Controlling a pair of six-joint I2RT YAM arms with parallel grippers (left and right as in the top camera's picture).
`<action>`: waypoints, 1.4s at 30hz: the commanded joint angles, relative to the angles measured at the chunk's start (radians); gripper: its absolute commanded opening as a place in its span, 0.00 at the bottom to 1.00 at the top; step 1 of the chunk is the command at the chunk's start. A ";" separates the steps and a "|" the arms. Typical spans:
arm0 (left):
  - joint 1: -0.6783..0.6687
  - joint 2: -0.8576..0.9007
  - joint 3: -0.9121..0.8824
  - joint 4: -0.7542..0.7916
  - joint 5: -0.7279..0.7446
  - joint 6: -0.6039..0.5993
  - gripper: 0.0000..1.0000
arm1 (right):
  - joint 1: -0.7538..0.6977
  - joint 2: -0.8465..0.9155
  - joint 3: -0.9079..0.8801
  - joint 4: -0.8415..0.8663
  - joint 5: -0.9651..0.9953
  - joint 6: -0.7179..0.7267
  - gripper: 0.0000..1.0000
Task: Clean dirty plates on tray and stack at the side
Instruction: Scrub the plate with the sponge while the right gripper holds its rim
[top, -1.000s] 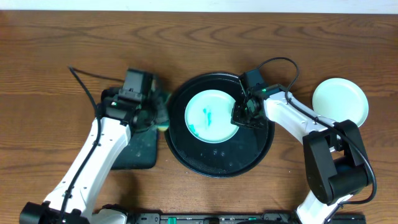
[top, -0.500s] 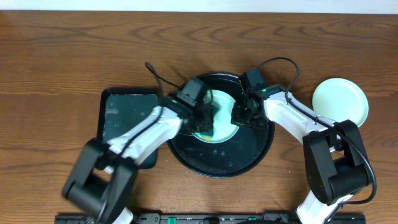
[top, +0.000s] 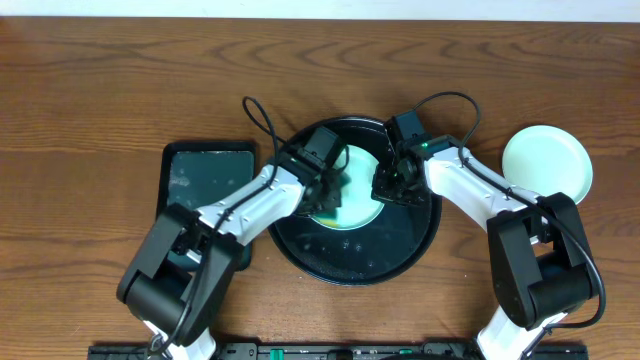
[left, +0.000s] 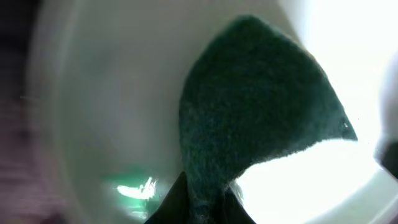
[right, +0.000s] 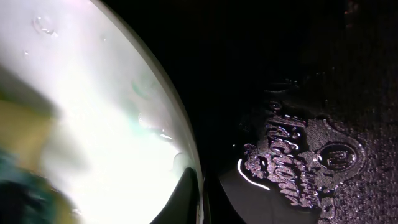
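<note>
A pale mint-green plate (top: 358, 200) lies in the round black tray (top: 400, 255). My left gripper (top: 328, 192) is shut on the green-yellow sponge (left: 255, 118) and presses it onto the plate (left: 106, 93); a teal smear (left: 134, 188) shows beside it. My right gripper (top: 386, 186) is shut on the plate's right rim (right: 198, 193), one finger inside, one outside. The plate fills the left of the right wrist view (right: 93, 124), the tray floor (right: 298, 93) the right. A clean mint plate (top: 546, 164) lies on the bare wood at the right.
A rectangular dark tray (top: 200, 195), wet and without the sponge, lies left of the round tray. Both arms reach over the round tray. Cables loop above the tray's far rim.
My left arm swung from the rectangular tray over to the round tray with the sponge and now rubs the plate. The right arm has not moved.
</note>
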 joint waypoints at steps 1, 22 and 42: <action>0.097 0.041 -0.023 -0.075 -0.329 0.112 0.07 | 0.004 0.035 -0.040 -0.035 0.055 -0.028 0.01; -0.021 0.119 0.024 -0.072 0.051 0.087 0.07 | 0.005 0.035 -0.040 -0.041 0.055 -0.027 0.01; 0.025 0.203 0.153 0.121 0.359 -0.011 0.07 | 0.008 0.035 -0.040 -0.057 0.055 -0.026 0.01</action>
